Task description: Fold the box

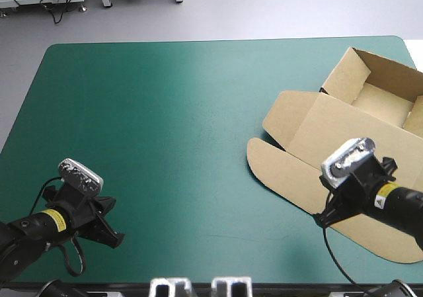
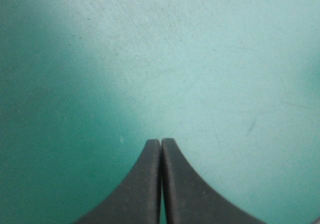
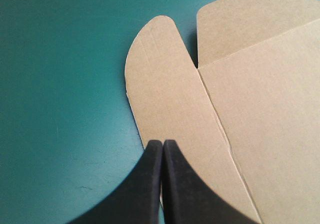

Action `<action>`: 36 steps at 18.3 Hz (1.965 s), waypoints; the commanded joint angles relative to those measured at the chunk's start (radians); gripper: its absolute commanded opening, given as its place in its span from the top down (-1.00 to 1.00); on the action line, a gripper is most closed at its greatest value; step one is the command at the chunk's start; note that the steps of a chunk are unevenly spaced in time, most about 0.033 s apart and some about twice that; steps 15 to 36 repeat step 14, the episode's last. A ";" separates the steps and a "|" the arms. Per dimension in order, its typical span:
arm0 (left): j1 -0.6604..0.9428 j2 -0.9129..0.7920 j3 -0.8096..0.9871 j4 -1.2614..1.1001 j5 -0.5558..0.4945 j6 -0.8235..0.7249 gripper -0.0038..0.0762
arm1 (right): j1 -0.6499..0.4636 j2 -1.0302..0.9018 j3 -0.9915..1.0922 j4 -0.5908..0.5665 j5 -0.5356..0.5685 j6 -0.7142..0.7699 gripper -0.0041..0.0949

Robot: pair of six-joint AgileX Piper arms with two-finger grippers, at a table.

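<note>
The box [image 1: 334,128] lies at the table's [image 1: 165,125] right.

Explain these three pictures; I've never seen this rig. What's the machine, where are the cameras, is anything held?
Two robot arms work at a table with a teal-green cover. The high view looks down from behind them; each wrist view looks forward from one arm's wrist. The left gripper is shut over bare cover. The right gripper, also shut, has its tip over a rounded flap of the brown box at the table's right: walls raised at its far end, lid flat. Nothing looks held.
</note>
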 commanded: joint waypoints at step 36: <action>0.000 -0.140 0.107 -0.040 -0.189 -0.005 0.93 | 0.001 -0.251 0.366 0.000 -0.324 0.075 0.96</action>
